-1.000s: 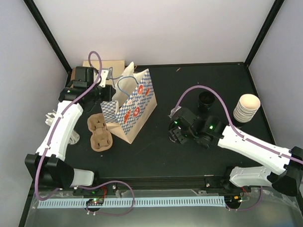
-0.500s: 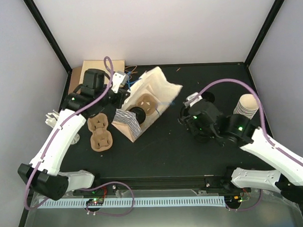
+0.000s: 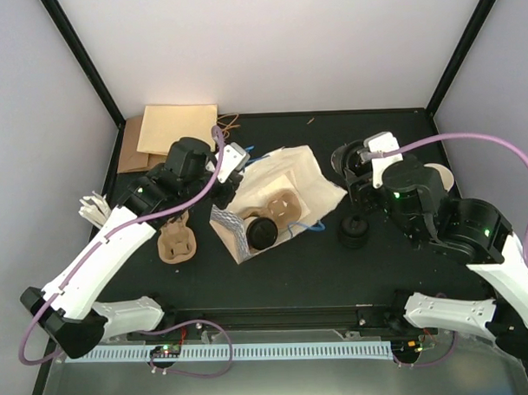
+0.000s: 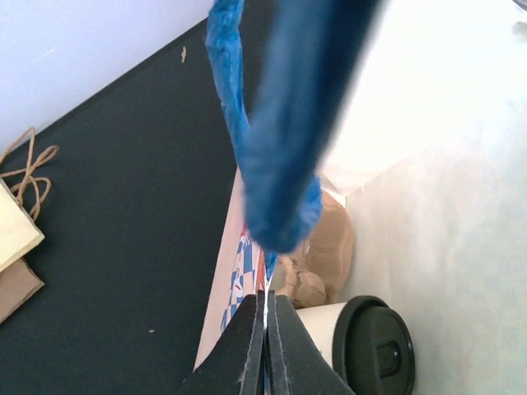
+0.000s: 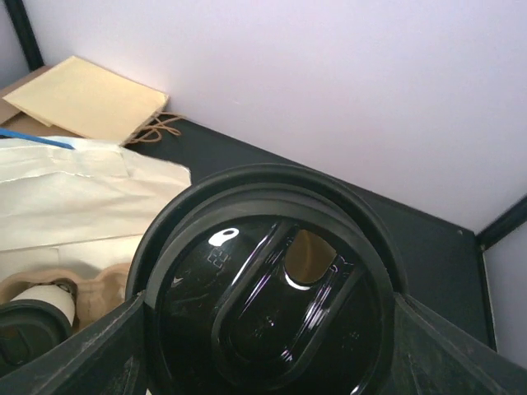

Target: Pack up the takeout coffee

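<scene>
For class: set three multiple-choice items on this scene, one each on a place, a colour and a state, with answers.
1. Where is the lidded cup relative to the bag? A inside; B on top; C behind.
2. The cup's lid is: A white; B black; C blue.
3. The left pincer is: A wide open; B shut on the cup; C shut on the bag's edge.
Answers: A, the cup lies within the tipped bag; B, the lid shows black; C, its fingers pinch the checked edge.
</scene>
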